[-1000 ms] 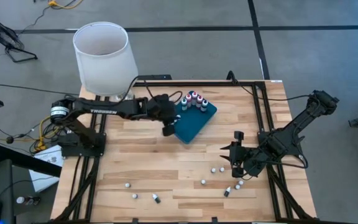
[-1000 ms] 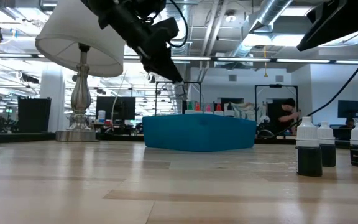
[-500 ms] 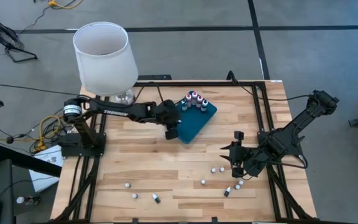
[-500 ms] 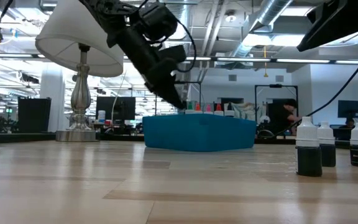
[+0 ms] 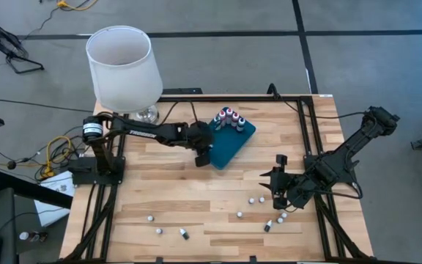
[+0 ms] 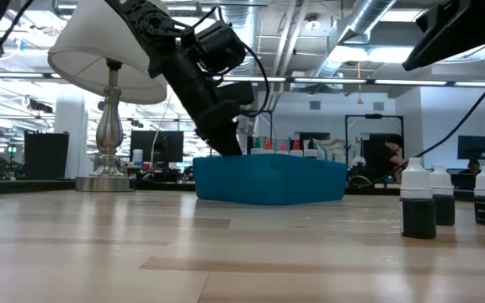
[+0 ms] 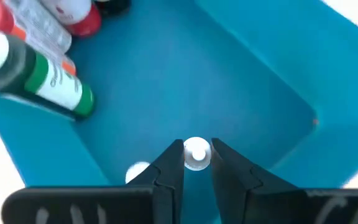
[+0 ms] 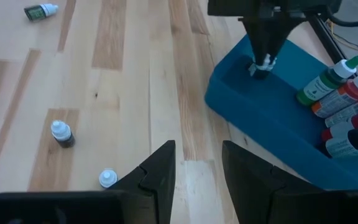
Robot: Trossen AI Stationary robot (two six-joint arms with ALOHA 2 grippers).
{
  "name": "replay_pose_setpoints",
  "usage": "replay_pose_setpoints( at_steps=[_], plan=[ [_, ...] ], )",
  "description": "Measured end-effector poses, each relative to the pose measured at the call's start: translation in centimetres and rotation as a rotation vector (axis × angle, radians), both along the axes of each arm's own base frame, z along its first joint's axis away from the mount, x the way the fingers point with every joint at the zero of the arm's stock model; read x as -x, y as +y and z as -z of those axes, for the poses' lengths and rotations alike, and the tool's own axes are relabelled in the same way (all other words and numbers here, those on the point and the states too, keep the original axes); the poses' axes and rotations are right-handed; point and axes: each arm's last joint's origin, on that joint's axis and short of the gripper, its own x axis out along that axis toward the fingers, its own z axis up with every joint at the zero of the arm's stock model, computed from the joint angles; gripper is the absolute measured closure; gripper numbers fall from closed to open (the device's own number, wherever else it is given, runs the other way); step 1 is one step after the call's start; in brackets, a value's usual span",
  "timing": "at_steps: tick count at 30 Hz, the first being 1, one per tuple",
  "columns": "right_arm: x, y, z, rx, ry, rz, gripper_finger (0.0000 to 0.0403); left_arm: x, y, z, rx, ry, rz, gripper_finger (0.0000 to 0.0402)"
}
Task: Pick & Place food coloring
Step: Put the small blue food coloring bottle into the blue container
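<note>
One teal tray [image 5: 231,149] sits toward the back of the wooden table [image 5: 196,191], and beside the table's left rear corner stands one lamp [image 5: 120,64] with a white shade. Standing upright at the far end of the tray is a tight cluster of food coloring bottles [image 5: 229,119] with red and green tops. I make out at least five, but they are packed too close to count surely. The left gripper [image 7: 196,163] reaches down into the tray's other end. Its fingers are clamped on one more tiny bottle, the white-capped bottle [image 7: 196,153], which it holds low inside the tray near the wall. Out on the bare wood at the front lie the loose bottles [image 5: 252,200], roughly nine of them. Three are spread toward the left front and the rest are gathered on the right. Most stand upright and a couple lie on their sides. The right gripper [image 5: 278,188] hangs just over that right-hand group, fingers parted and grasping nothing.
</note>
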Motion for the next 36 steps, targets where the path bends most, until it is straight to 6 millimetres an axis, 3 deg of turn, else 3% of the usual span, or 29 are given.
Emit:
replay_pose_setpoints(
  at_steps=[36],
  plan=[
    [0.00,0.00,-0.02,-0.002,-0.002,0.000,0.0282,0.10,-0.02,0.03,-0.005,0.014,0.010,0.0346]
  ],
)
